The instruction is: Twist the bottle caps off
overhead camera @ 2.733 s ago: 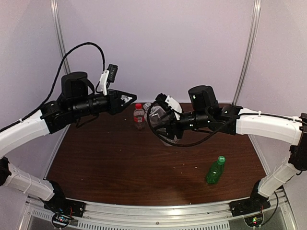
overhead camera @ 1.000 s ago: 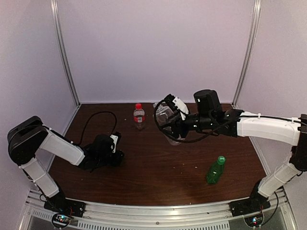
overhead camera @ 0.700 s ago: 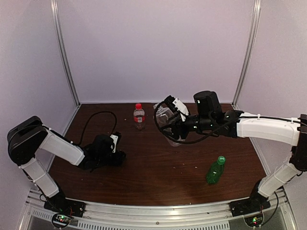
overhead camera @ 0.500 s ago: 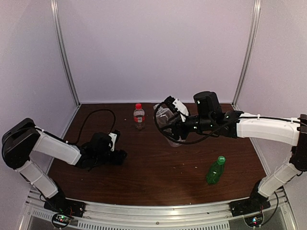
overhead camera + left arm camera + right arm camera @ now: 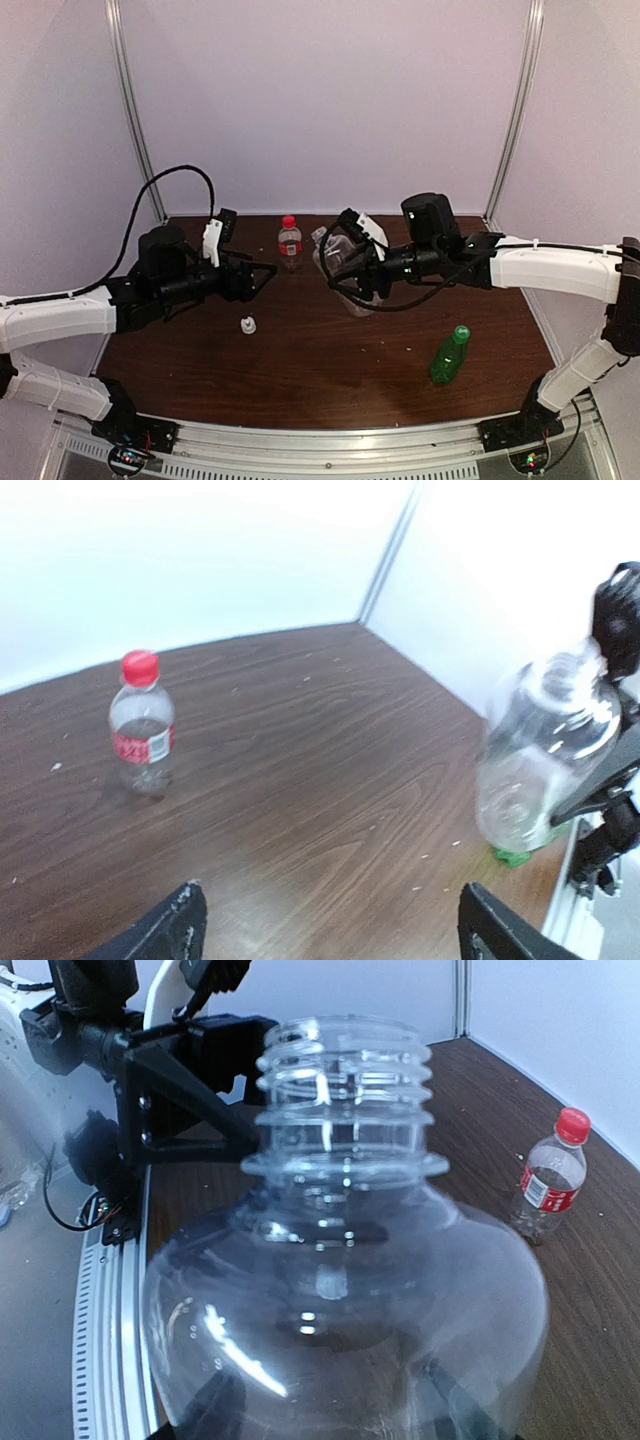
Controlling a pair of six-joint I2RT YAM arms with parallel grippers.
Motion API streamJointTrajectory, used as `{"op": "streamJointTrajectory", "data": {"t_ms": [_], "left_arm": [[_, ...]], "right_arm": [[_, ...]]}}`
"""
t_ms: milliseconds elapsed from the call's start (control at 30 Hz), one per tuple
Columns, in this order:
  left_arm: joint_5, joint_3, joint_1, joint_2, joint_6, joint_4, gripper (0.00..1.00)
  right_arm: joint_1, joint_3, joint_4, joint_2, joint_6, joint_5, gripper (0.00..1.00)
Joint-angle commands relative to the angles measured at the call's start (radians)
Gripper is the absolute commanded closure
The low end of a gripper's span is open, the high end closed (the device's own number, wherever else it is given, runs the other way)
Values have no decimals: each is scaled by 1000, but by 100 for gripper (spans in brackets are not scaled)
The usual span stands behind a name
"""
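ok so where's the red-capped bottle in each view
top external: red-capped bottle stands at the back middle of the table.
left wrist: the bottle is left of centre, upright.
right wrist: the bottle is at the far right, mid-height.
shared landmark: the uncapped clear bottle.

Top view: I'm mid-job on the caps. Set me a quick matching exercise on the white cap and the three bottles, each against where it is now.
Things:
1. white cap
2. clear bottle
3. red-capped bottle
4. green bottle

States:
A. held in the right gripper, neck open
B. lying loose on the table near the open left gripper
C. standing at the back, cap on
D. front right, cap on

Pairs: 1-B, 2-A, 3-C, 4-D
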Motion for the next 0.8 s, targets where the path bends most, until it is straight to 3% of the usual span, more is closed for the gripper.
{"op": "streamJointTrajectory", "data": {"t_ms": [0,267,767], "left_arm": [[242,79,6,-48,-4,58,11],[516,190,3,17,-68,133,11],[619,288,-32,174,-109,127,38]], "right_arm": [[2,27,5,28,-32,-150,42],[45,65,-23,58,-77,-265,42],[74,120,-67,98,-104,-283,42]]}}
